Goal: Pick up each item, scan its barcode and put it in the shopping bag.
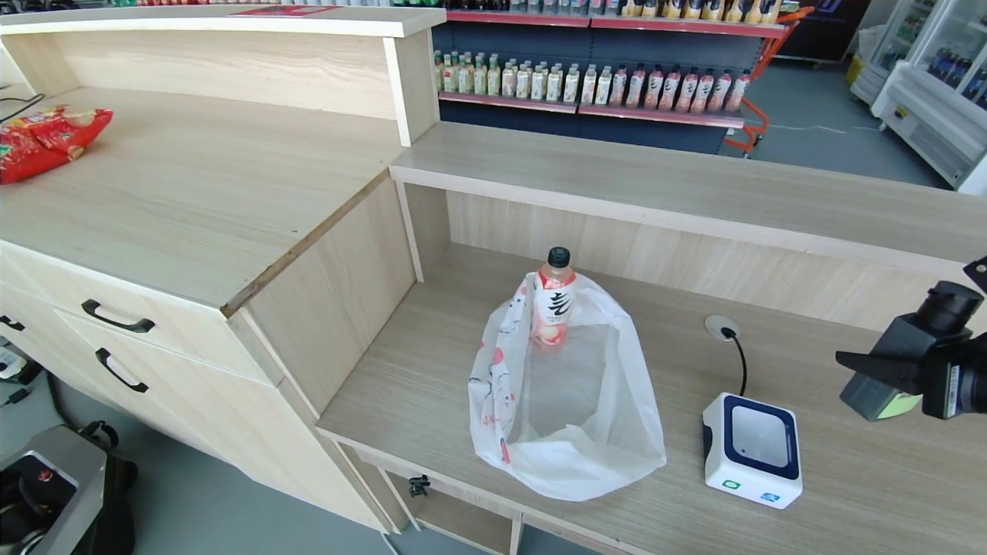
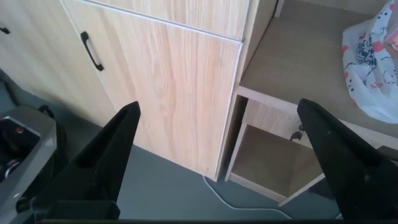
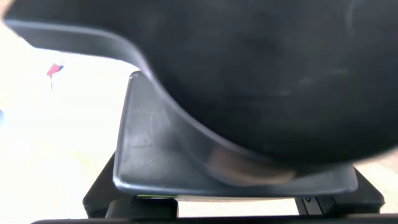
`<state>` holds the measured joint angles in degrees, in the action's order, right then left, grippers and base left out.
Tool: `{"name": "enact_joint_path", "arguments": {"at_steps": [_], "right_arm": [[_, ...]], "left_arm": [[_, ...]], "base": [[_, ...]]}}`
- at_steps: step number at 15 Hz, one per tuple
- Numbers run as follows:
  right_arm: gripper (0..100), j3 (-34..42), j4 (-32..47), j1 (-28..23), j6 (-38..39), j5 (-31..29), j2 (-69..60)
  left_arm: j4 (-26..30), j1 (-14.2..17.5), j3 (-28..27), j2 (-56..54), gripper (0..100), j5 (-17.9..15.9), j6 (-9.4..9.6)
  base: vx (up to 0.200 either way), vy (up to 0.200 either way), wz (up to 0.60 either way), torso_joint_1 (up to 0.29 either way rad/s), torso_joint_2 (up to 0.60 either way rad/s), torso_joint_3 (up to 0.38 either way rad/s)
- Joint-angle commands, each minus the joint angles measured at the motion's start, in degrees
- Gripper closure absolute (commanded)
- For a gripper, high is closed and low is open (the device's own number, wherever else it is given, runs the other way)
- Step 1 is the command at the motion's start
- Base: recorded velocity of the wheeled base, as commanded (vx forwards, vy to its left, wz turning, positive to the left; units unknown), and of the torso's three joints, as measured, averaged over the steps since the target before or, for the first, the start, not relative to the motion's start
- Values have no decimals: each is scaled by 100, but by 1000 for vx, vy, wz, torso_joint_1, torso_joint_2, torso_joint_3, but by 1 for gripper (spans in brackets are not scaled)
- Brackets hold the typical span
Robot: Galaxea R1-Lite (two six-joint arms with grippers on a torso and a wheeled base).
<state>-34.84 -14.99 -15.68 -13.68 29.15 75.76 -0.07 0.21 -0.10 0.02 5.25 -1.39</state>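
1. The bottle (image 1: 554,304) stands inside the shopping bag (image 1: 570,416) at the centre of the head view, on the lower bench (image 1: 401,385). That item looks bagged.
2. The bottle is upright: long axis vertical, black cap up, label towards the camera.
3. Red snack packets (image 1: 46,139) lie flat at the upper left of the frame on the higher bench (image 1: 193,193), well apart from the bag.
4. The scanner (image 1: 752,447) sits at the lower right, near the bag, with its window facing up.
5. The left hand (image 2: 217,109) is released, its fingers spread wide with nothing between them. It is raised in front of the cabinet front (image 2: 174,81).
6. The right hand (image 1: 871,378) is at the right edge of the frame, above the lower bench. It is clenched on a dark item.
7. Judging by this, the dark item in the right hand comes next. That calls for a short move of the right hand left to the scanner. The held item's barcode would then pass over the scanner window before the item drops into the bag's open mouth beside the bottle.
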Motion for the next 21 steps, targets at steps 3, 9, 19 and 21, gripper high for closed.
{"name": "enact_joint_path", "arguments": {"at_steps": [3, 9, 19, 21], "right_arm": [[100, -23, 243, 3, 216, 30, 17], [100, -58, 647, 21, 322, 21, 211], [100, -286, 603, 575, 296, -392, 1327], [100, -242, 603, 706, 287, -392, 1309]], "left_arm": [[-1, -3, 1, -2, 0, 2, -2], [-1, -3, 1, -2, 0, 2, -2], [-1, -3, 1, -2, 0, 2, -2], [-1, -3, 1, -2, 0, 2, -2]], "base": [[0, 0, 0, 0, 0, 0], [0, 0, 0, 0, 0, 0], [0, 0, 0, 0, 0, 0], [0, 0, 0, 0, 0, 0]]}}
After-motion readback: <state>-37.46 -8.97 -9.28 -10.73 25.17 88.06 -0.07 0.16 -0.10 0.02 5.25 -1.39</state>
